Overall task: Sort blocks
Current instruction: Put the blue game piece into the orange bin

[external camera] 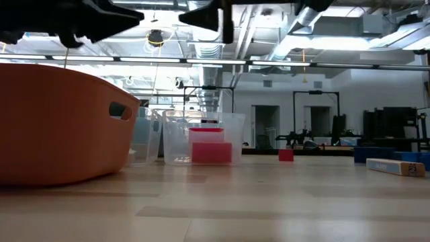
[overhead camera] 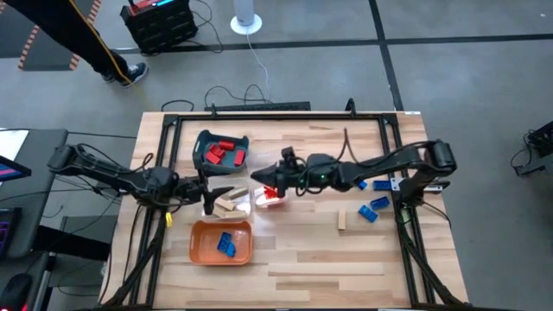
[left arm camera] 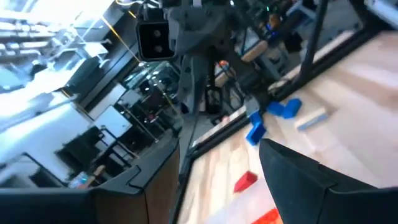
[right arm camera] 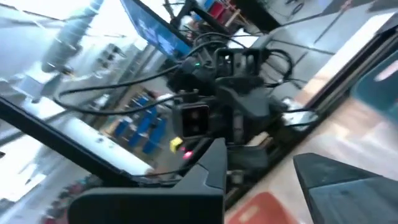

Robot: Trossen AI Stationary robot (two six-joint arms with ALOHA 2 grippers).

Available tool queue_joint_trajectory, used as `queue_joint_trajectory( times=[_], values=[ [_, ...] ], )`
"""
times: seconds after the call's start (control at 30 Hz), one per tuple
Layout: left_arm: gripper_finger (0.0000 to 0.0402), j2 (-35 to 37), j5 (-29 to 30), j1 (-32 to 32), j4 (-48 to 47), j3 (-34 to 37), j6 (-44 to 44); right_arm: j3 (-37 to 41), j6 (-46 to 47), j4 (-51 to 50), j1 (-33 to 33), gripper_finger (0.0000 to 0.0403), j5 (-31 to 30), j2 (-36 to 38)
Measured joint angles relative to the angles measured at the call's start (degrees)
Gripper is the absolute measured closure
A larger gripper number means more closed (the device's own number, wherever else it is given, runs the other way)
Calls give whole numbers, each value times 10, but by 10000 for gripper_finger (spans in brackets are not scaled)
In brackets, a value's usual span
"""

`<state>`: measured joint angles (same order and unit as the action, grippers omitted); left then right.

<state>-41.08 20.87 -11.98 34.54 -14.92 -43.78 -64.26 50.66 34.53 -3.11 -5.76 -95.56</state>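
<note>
Hovering over the middle of the table, the right gripper (overhead camera: 262, 180) sits above the clear tray (overhead camera: 278, 206) where a red block (overhead camera: 270, 195) lies, and whether its fingers are clenched or parted I cannot tell from any view. The left gripper (overhead camera: 218, 192) hangs just beside it over the other clear tray (overhead camera: 210, 210), which carries tan blocks (overhead camera: 230, 204), and its fingers stand parted with nothing between them. Sorting is well along by the look of it: red blocks (overhead camera: 222, 152) in the teal tray (overhead camera: 203, 138), blue ones (overhead camera: 226, 244) in the orange tray (overhead camera: 199, 250). Still loose on the right side of the table are blue blocks (overhead camera: 373, 206) and one tan block (overhead camera: 342, 222). Judging by their look, these are small, rigid, light pieces, wood or hard plastic with smooth faces, unlikely to break or deform. Best hold would be across the two long flat sides, fingers square to the block so it cannot twist out; the low profile means coming down close to the tabletop.
</note>
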Motion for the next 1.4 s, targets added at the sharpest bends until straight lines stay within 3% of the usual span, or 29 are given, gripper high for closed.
queue_joint_trajectory(
  times=[0.17,0.53,0.73,1.03,1.23,1.4],
  values=[
    [184,-47,-1,18,39,-9,-64,-28,18,44,-6,387,0,-53],
    [188,-129,-28,44,40,-64,-28,-85,5,26,-1,387,37,-89],
    [244,-154,-77,59,40,-87,15,-85,-4,14,-6,387,39,-88],
    [371,-181,-84,61,39,-105,25,-85,-16,3,-17,387,39,-87],
    [375,-179,-86,61,35,-105,44,-86,-37,-22,-17,387,39,-86],
    [375,-178,-89,61,42,-105,110,-86,-77,-25,-16,387,44,-86]
  ],
)
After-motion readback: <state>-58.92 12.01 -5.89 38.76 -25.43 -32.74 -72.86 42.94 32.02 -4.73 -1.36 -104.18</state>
